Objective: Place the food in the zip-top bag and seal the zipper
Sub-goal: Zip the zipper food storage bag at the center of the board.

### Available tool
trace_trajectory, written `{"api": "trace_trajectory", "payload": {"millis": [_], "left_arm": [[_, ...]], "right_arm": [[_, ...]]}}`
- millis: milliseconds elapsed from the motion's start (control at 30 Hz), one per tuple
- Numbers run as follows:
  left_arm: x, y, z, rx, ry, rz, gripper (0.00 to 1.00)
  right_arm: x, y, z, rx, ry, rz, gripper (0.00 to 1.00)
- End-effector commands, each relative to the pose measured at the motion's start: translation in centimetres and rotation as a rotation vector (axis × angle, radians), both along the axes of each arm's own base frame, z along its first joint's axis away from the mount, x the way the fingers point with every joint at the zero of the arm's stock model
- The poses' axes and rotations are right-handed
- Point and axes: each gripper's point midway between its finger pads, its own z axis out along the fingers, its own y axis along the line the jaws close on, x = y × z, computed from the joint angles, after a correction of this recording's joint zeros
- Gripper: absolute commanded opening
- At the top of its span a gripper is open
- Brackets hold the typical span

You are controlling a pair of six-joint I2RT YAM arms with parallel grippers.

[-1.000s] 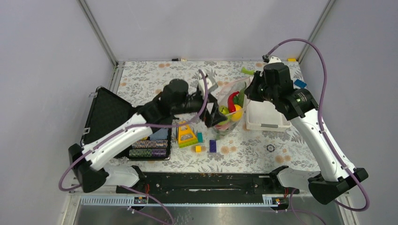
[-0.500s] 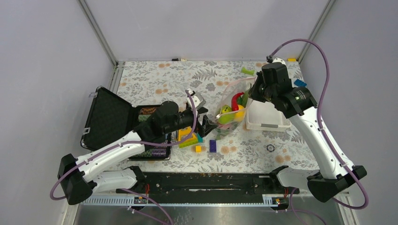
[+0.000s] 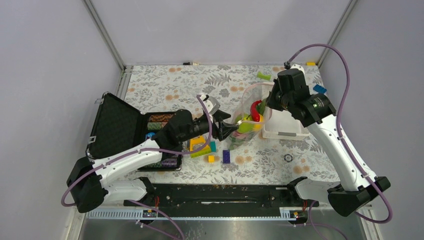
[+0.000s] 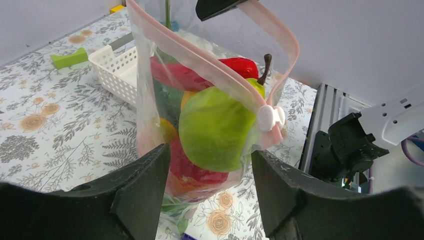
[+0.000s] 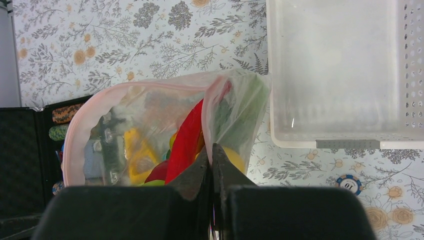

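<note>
Steel trough [image 3: 220, 227] runs along the near edge. Black rail [image 3: 220, 194] behind it carries both arm bases. Table [image 3: 150, 85] has a floral cloth: grey leaves w/ orange blooms.

Nearest items on the cloth: purple brick [image 3: 226, 156], small yellow brick [image 3: 211, 158], chip [image 3: 288, 157] to the R. Next row: open black case [image 3: 117, 127] at L w/ chip rows inside, yellow toy [image 3: 199, 145] just beside it.

L claw [image 3: 229, 131] sits high at centre, jaws spread, one finger [image 4: 145, 185] on each side of the bag [image 4: 147, 90]. Contact cannot be confirmed.

Bag is upright at table centre. Food [image 4: 215, 127] is inside it: green fruit in front, red pieces behind and below. Zipper [image 4: 200, 61] is unsealed, mouth gaping in a loop, white slider [image 4: 270, 118] at the end facing L claw. R claw [image 5: 212, 150] is clamped on the bag rim at the far end.

White basket [image 3: 287, 122] sits just R of the bag. Far side: green piece [image 3: 263, 76], blue piece [image 3: 319, 89].

Room: plain grey walls [image 3: 210, 30], alu. posts [image 3: 103, 32] at the back corners.
</note>
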Motion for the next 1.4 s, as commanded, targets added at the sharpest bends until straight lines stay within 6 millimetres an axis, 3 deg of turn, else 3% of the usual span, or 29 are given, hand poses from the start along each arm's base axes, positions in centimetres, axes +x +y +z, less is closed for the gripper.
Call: {"api": "trace_trajectory", "payload": {"millis": [0, 500, 733, 833, 933, 1000, 1100, 1200, 1367], "left_arm": [[-0.1, -1.3, 3.1, -0.099, -0.055, -0.045, 0.61], [-0.3, -1.9, 4.6, -0.129, -0.159, -0.087, 0.59], [-0.1, -2.2, 3.7, -0.090, -0.166, -0.094, 0.01], [-0.4, -1.6, 3.9, -0.092, -0.177, -0.086, 0.00], [-0.9, -0.5, 5.2, -0.113, -0.210, -0.070, 0.00], [-1.2, 0.1, 6.3, -0.124, -0.238, -0.065, 0.00], [-1.6, 0.6, 7.7, -0.130, -0.276, -0.066, 0.00], [-1.9, 0.8, 8.6, -0.132, -0.298, -0.072, 0.00], [-1.9, 1.3, 9.6, -0.129, -0.342, -0.058, 0.00]], "right_arm": [[0.1, -0.2, 1.2, 0.029, -0.049, -0.031, 0.00], [-0.3, -0.2, 1.3, 0.040, -0.050, -0.026, 0.00], [-0.2, 0.0, 1.2, 0.027, -0.051, -0.001, 0.00], [-0.4, 0.0, 1.6, -0.029, -0.075, 0.081, 0.16], [-0.5, -0.6, 2.5, -0.122, -0.133, 0.153, 0.42], [-0.6, -1.1, 3.8, -0.153, -0.195, 0.176, 0.60], [-0.6, -1.8, 6.7, -0.159, -0.336, 0.167, 0.78], [-1.1, -1.8, 9.1, -0.182, -0.482, 0.226, 0.85], [-3.0, 1.8, 9.9, -0.231, -0.626, 0.562, 0.86]]}}
